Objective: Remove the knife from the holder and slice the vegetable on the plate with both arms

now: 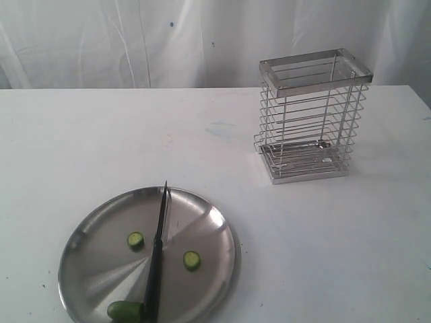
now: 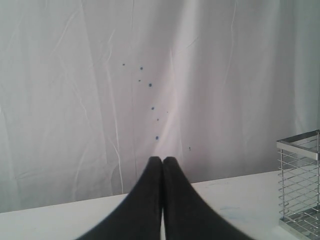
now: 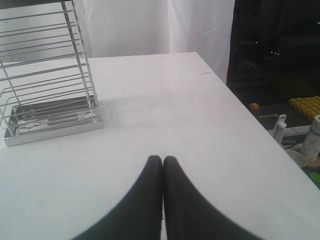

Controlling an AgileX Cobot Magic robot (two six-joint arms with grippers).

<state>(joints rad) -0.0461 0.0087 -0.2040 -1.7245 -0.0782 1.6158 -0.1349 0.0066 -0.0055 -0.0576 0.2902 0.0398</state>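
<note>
The knife lies flat across the steel plate at the front left of the table, its tip pointing toward the back. Two round slices of the vegetable rest on the plate on either side of the blade. The remaining stub of the vegetable sits by the handle at the plate's front. The wire holder stands on the table at the back right, with nothing in it. My left gripper is shut and holds nothing, away from the plate. My right gripper is shut and holds nothing, over bare table near the holder.
A white curtain hangs behind the table. In the right wrist view the table's edge runs close by, with small items on a lower surface beyond it. Neither arm shows in the exterior view.
</note>
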